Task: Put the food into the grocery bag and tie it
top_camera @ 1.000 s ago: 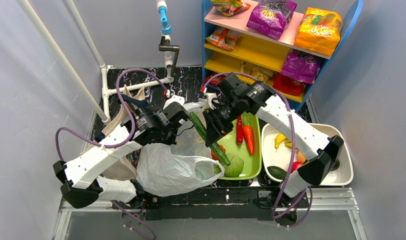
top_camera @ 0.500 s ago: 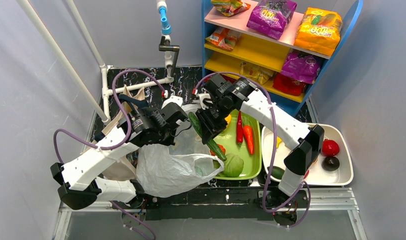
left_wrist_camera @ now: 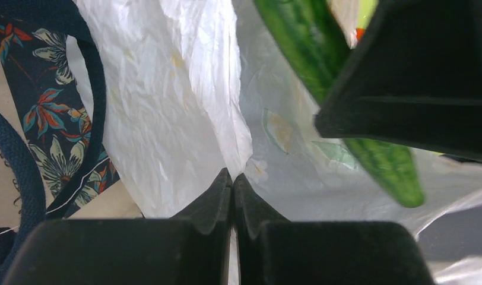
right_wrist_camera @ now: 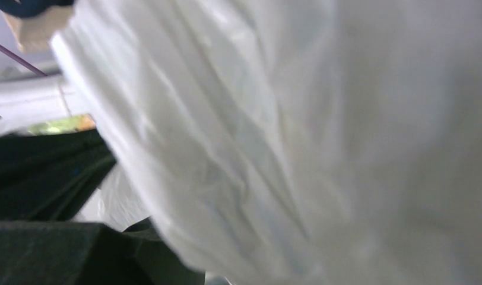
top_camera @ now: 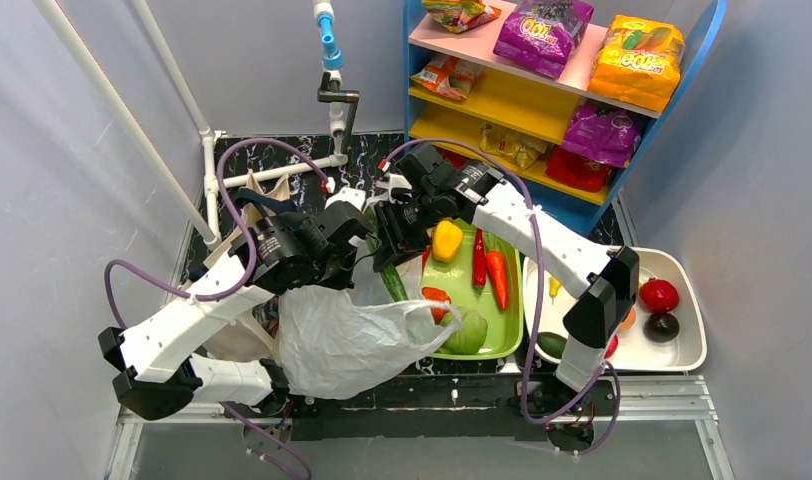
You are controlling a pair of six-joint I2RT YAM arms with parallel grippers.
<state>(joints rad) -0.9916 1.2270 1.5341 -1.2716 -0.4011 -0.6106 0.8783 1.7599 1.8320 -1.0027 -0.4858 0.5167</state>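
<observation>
The white plastic grocery bag lies crumpled at the near middle, its mouth held up. My left gripper is shut on the bag's rim; in the left wrist view the jaws pinch thin white plastic. My right gripper is shut on a long green cucumber that hangs over the bag's mouth, and the cucumber also shows in the left wrist view. White plastic fills the right wrist view. A purple packet and an orange-yellow packet lie on the top shelf. A yellow banana lies in the white tub.
A green tray right of the bag holds a yellow pepper, chillies, a carrot and a cabbage. A white tub at the right holds several fruits. The blue shelf unit stands behind. A floral tote lies at the left.
My right arm has swung left with the cucumber, from above the green tray to over the bag's mouth, uncovering the yellow pepper. My left gripper has kept its hold on the bag.
</observation>
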